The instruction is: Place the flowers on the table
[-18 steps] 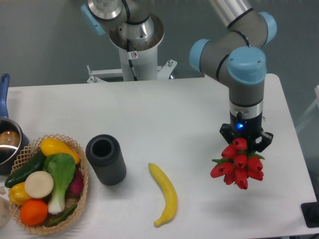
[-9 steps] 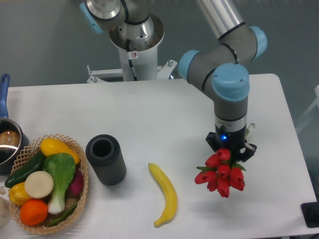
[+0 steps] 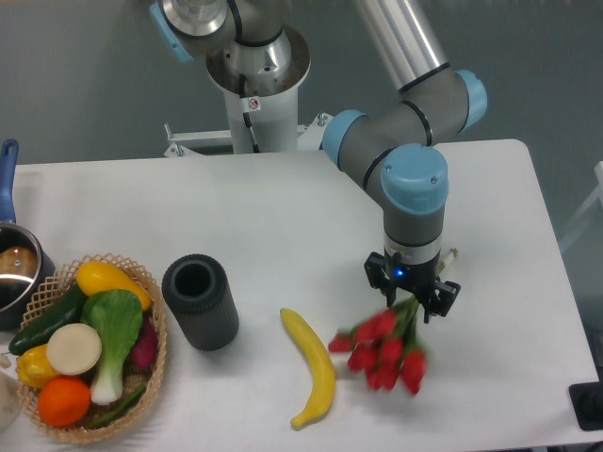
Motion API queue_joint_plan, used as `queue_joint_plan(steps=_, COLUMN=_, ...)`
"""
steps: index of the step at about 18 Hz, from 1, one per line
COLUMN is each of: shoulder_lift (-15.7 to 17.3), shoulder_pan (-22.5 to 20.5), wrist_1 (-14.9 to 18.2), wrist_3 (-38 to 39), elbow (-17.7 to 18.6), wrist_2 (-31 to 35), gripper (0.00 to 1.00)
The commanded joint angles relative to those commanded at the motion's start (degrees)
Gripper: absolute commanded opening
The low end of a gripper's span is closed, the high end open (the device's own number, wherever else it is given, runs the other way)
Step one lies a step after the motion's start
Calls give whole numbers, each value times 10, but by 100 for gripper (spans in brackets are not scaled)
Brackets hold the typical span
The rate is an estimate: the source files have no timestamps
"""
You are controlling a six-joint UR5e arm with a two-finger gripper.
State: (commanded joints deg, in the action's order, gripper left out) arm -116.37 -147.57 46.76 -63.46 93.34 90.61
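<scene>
The flowers (image 3: 381, 349), a bunch of red tulips with green stems, hang down and to the left from my gripper (image 3: 411, 299) over the right half of the white table (image 3: 283, 217). The heads are blurred and fanned out, low over the table just right of the banana. The stems run up between the fingers, and a pale stem end (image 3: 451, 253) sticks out on the gripper's upper right. The gripper points straight down and looks shut on the stems.
A yellow banana (image 3: 314, 365) lies just left of the flowers. A dark grey cylinder vase (image 3: 200, 300) stands further left. A wicker basket of vegetables (image 3: 85, 341) and a pot (image 3: 14, 268) sit at the left edge. The robot base (image 3: 254, 71) is at the back.
The arm has carried the flowers leftward and lower, toward the banana. The bunch has swung from a tight upright cluster to a tilted, spread one near the tabletop.
</scene>
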Motion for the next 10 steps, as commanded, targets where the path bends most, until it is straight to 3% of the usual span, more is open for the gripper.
queue_joint_plan(steps=10, shoulder_lift=-4, shoulder_pan=-29, wrist_1=-31, wrist_3=-21, elbow=2, wrist_2=-5, gripper=100)
